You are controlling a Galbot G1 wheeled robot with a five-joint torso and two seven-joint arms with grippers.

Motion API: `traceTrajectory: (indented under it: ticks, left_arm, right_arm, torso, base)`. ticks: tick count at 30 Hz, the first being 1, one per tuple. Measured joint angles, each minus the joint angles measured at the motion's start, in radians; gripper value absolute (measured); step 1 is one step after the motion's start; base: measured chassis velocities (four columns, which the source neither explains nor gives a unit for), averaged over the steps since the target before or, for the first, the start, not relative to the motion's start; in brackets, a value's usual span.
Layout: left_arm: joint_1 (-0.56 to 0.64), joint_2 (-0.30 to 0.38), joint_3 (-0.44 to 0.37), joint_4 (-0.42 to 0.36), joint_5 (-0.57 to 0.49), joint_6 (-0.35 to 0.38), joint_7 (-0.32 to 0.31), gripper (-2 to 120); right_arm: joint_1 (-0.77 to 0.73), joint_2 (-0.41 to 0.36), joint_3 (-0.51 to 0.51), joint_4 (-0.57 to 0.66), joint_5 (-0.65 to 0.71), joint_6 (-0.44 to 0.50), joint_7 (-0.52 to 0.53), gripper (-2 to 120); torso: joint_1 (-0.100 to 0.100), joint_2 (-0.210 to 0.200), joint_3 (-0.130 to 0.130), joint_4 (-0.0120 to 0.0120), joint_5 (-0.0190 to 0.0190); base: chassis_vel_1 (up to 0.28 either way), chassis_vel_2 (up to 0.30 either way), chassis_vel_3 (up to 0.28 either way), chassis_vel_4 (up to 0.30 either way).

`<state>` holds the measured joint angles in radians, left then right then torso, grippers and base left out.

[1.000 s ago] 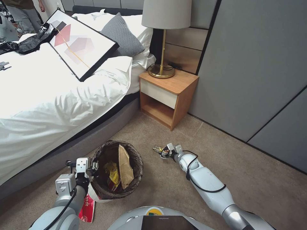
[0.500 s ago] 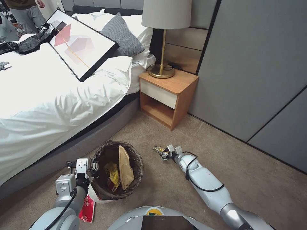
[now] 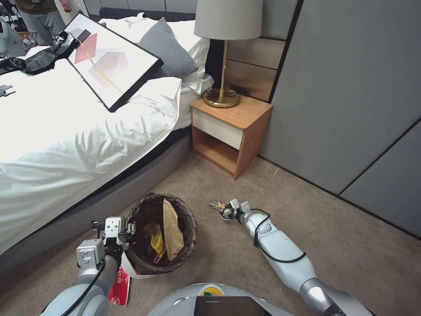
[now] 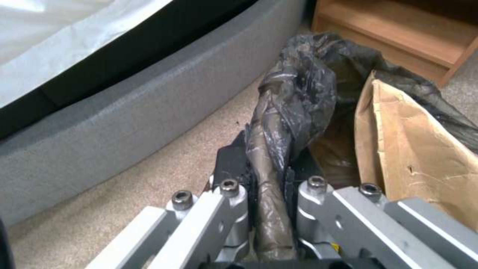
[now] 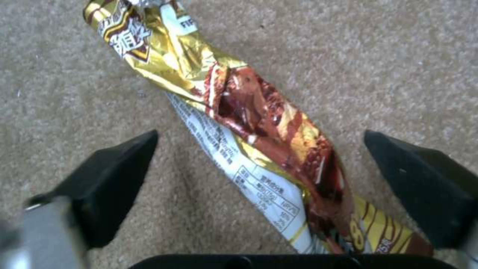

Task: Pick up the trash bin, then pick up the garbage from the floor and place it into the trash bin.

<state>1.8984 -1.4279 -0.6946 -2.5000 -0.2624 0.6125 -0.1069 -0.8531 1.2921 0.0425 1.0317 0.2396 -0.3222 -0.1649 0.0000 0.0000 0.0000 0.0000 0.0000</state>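
Down on the carpet right of the trash bin (image 3: 161,235), the right gripper (image 3: 223,210) reaches a snack wrapper (image 3: 216,204). Nearer, the left gripper (image 4: 266,194) is clamped on the bin's liner-wrapped rim beside a brown paper bag (image 4: 418,149). Close up, the right fingers (image 5: 117,175) stand spread either side of the wrapper (image 5: 259,123): light, crinkly, probably slippery, best pinched across its twisted middle.

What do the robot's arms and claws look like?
Both arms are smooth, rounded, white and silver-grey, each with a black cable looping outside. The right claw has two black wedge-shaped fingers. The left claw has silver metal bars with round bolt heads and black parts between. The right arm has a tiny red dot.
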Motion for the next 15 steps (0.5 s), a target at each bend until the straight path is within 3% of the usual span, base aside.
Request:
traceTrajectory:
  ticks: [8, 11, 15]
  left_arm:
    - [0.003, 0.000, -0.001, 0.000, 0.001, 0.000, 0.001, 7]
    - [0.003, 0.000, 0.001, 0.000, 0.002, 0.000, 0.002, 7]
    - [0.003, -0.001, 0.001, 0.000, 0.003, 0.000, 0.003, 7]
  right_arm:
    - [-0.002, 0.010, 0.012, -0.015, -0.005, 0.005, -0.001, 65]
    - [-0.006, 0.011, 0.018, -0.016, -0.005, 0.006, -0.004, 48]
    - [-0.006, 0.011, 0.022, -0.017, -0.005, 0.006, -0.006, 39]
  torso:
    - [0.000, 0.000, 0.000, 0.0000, 0.0000]
    - [0.000, 0.000, 0.000, 0.0000, 0.0000]
    - [0.000, 0.000, 0.000, 0.0000, 0.0000]
  base:
    - [0.000, 0.000, 0.000, 0.000]
    - [0.000, 0.000, 0.000, 0.000]
    - [0.000, 0.000, 0.000, 0.000]
